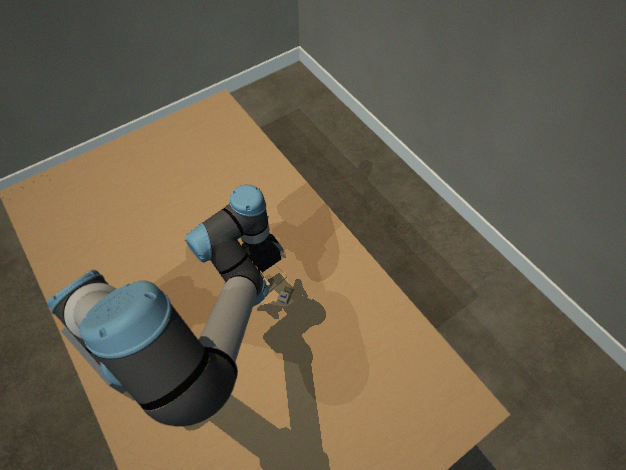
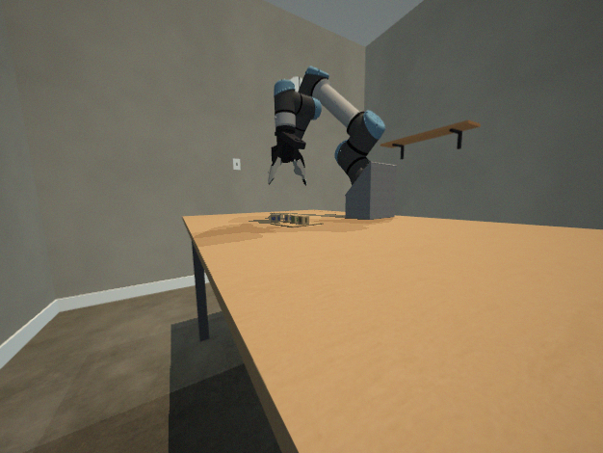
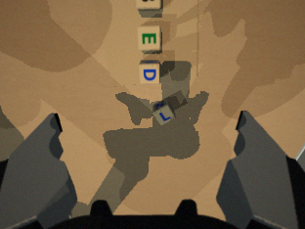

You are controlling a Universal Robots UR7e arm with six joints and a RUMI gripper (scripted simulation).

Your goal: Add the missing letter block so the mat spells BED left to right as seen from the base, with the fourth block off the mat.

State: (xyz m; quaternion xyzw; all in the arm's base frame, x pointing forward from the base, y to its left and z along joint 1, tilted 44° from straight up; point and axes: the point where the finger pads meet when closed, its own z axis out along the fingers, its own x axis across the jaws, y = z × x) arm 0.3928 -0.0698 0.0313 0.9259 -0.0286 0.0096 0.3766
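My gripper is open and empty, and hangs well above the table. In the wrist view a row of blocks runs away from me. A block with a green E comes after a block with a blue D. A third block beyond them is cut off by the frame's top edge. A fourth block with a blue L lies turned askew just below the D block, in the gripper's shadow. The thin mat lies under the row. I cannot tell whether the L block is on it.
The blocks form a short line near the table's far left corner, in front of the grey robot base. The table's left edge is close to them. A wall shelf hangs at the right.
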